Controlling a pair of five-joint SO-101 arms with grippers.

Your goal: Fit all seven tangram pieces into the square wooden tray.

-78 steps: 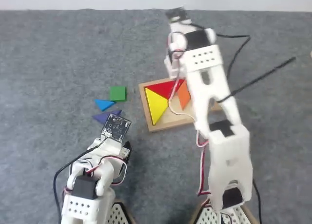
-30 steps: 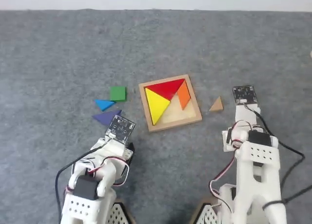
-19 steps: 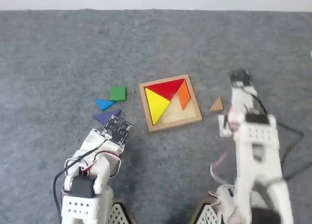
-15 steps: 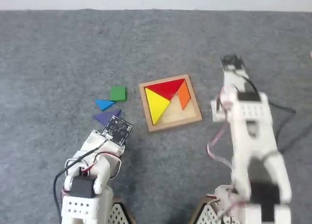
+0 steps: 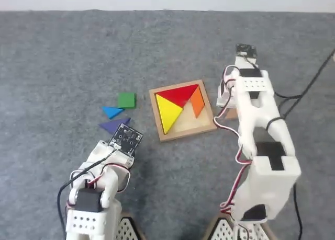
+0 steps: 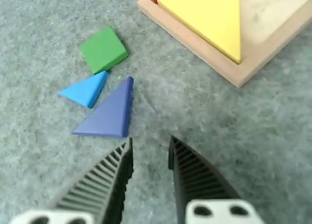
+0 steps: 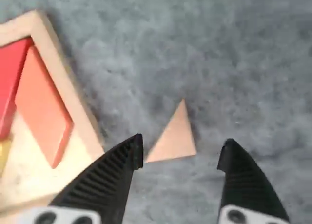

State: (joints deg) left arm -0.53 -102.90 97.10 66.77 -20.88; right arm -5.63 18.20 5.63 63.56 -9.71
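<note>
The square wooden tray [image 5: 189,134] lies mid-tabletop [image 5: 63,57] on grey felt, turned slightly askew; inside it a red triangle [image 5: 178,95] fills the far side, a yellow triangle [image 5: 167,113] the left side, and an orange parallelogram [image 5: 197,102] sits by the right rim, with bare wood in the near right part; left of the tray, well apart from it, lie a green square [image 5: 126,100], a small blue triangle [image 5: 111,112] and a purple triangle [image 5: 113,125], close together; the left pincer [image 6: 150,143] hangs just short of the purple triangle, fingers slightly apart, holding nothing; the right pincer [image 7: 183,142] is spread wide over a tan triangle [image 7: 173,136] lying flat just beside the tray's right rim.
</note>
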